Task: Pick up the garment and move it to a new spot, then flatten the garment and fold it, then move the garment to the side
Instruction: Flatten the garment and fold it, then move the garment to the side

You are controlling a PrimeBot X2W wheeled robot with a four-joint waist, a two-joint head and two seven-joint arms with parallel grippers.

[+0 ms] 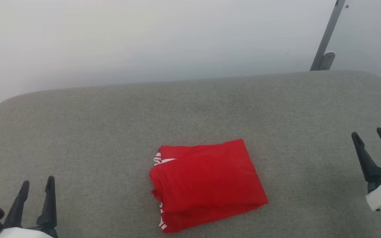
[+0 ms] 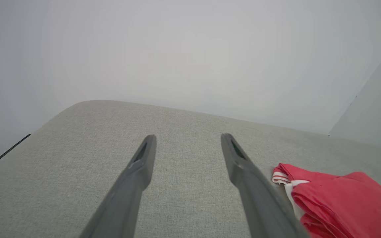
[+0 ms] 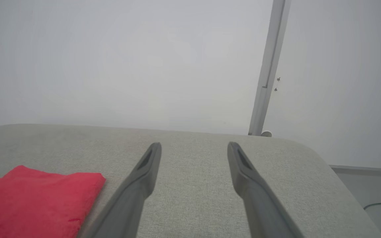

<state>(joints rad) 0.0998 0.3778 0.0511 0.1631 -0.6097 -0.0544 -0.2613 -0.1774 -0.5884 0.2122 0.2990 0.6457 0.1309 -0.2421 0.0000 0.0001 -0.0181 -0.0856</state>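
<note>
The garment lies folded into a red rectangle on the grey padded surface, with striped red-and-white trim peeking out at its left edge. It also shows at the lower right of the left wrist view as the garment and at the lower left of the right wrist view as the garment. My left gripper sits open at the lower left, well apart from the cloth. My right gripper stands open at the far right, also clear of it. Nothing is between either pair of fingers.
A pale wall rises behind the surface's rounded far edge. A grey metal post leans at the back right, and shows as the post. Floor with a thin cable lies off the right edge.
</note>
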